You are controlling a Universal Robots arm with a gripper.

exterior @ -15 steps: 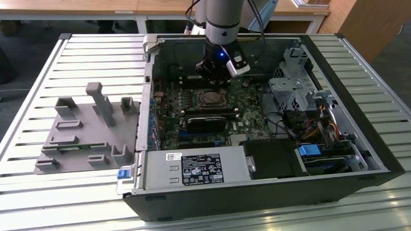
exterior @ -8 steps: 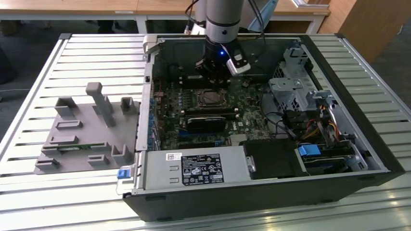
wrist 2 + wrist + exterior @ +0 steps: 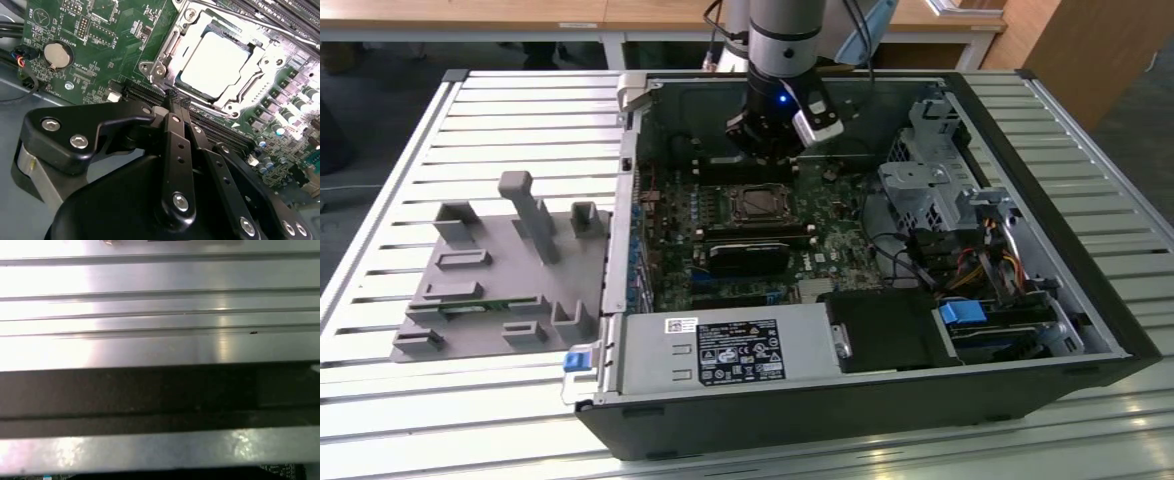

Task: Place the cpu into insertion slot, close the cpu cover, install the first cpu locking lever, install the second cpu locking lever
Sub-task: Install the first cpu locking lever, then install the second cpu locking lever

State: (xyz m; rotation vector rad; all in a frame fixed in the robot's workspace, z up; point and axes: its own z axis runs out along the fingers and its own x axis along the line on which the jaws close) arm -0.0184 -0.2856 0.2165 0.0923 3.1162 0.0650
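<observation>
Gripper (image 3: pixel 172 95) fingers pressed together, holding nothing, tips just beside the cpu cover (image 3: pixel 167 50). Cpu (image 3: pixel 215 62) sits in insertion slot (image 3: pixel 755 204), cover down. Arm upright inside case (image 3: pixel 1067 250).

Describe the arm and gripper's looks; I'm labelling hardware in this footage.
The arm is a grey cylinder with a black band, a blue light and black cables. The gripper is black, with linked bars fastened by silver screws and a silver-grey collar.
</observation>
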